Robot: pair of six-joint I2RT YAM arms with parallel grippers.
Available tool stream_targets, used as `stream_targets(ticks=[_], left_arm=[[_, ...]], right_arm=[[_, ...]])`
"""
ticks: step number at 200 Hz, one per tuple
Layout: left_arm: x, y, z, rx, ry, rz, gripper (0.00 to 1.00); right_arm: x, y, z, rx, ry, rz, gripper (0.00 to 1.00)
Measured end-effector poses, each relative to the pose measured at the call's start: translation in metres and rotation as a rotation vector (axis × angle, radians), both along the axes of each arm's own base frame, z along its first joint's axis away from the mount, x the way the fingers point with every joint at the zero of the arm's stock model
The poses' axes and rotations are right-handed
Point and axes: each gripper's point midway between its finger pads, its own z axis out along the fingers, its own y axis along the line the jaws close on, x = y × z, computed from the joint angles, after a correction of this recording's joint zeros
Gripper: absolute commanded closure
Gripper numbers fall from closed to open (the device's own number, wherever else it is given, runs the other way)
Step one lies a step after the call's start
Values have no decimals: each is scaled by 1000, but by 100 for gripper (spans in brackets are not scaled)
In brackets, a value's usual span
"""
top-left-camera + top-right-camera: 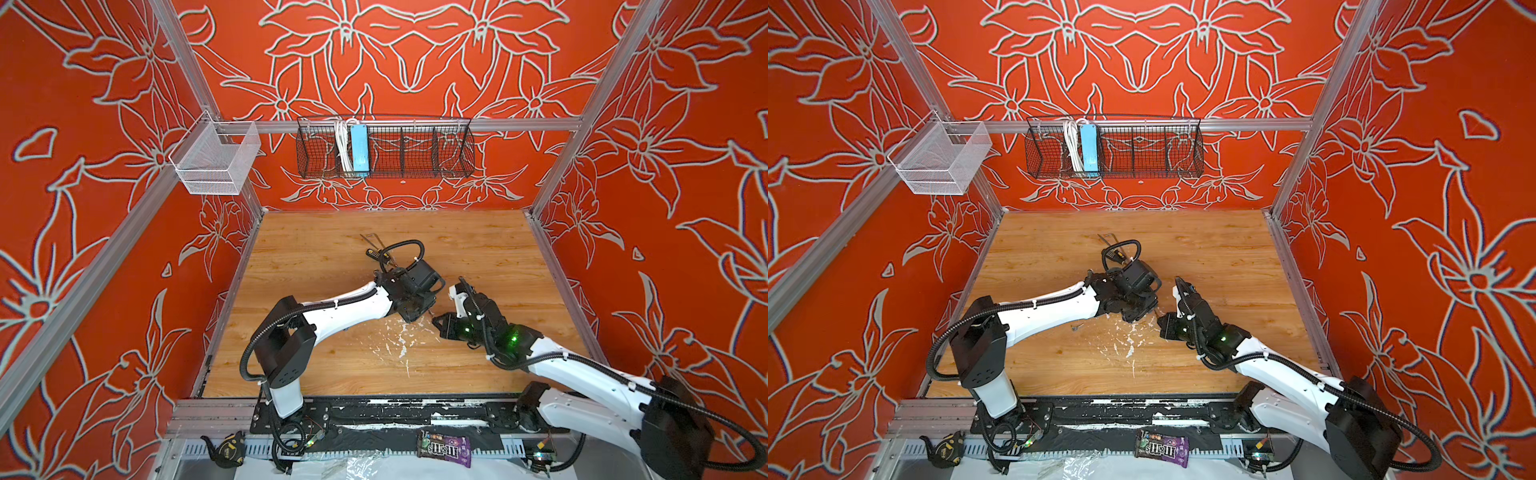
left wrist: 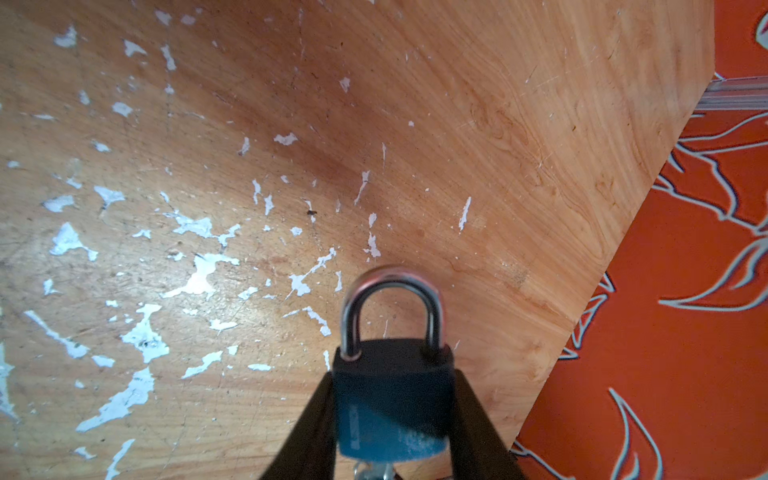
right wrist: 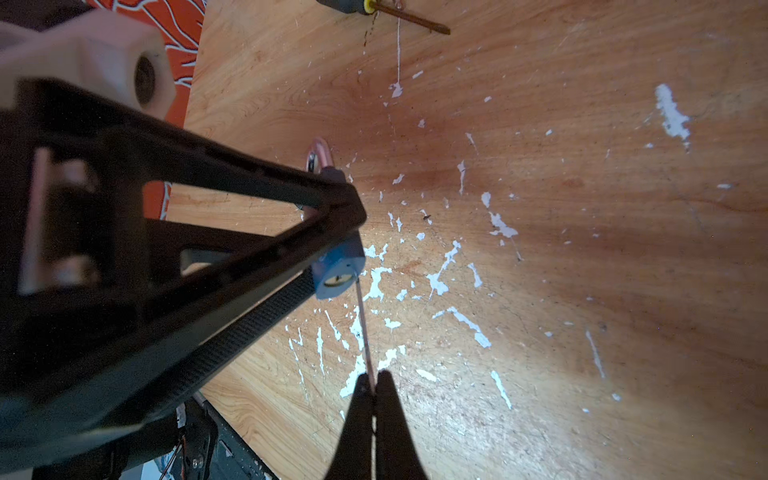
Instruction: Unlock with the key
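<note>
Orange walls with a pale flower pattern close in a wooden table [image 1: 478, 249] whose middle is flecked with white chips. In both top views the left gripper [image 1: 417, 316] and right gripper [image 1: 436, 322] meet tip to tip near the table's middle, and the lock between them is too hidden to make out. On the near ledge lies a purple bag [image 1: 444, 449] reading "M&M's", and a blue power strip [image 1: 359, 149] stands in the black wire basket [image 1: 415, 160] on the far wall. The left wrist view shows the blue padlock [image 2: 392, 399] clamped by its sides between the left gripper's black fingers [image 2: 307, 428], with both legs of the steel shackle [image 2: 392, 286] down in the body; the lettering on its face is too blurred to read. The right wrist view shows the right gripper pressed tight on the key [image 3: 365, 332], seen edge-on, its tip meeting the padlock's underside at the keyhole [image 3: 337, 281]; how deep it sits cannot be told. A screwdriver [image 3: 415, 20] lies on the table toward the far side.
</note>
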Motion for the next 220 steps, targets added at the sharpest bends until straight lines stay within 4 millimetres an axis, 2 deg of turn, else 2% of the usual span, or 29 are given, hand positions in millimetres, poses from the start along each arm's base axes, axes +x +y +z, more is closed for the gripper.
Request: stream_targets(ticks=[220], left_arm=[[2,0,2,27,-3,-15,100]], right_arm=[[-1,2,4,-9,-7,23,100]])
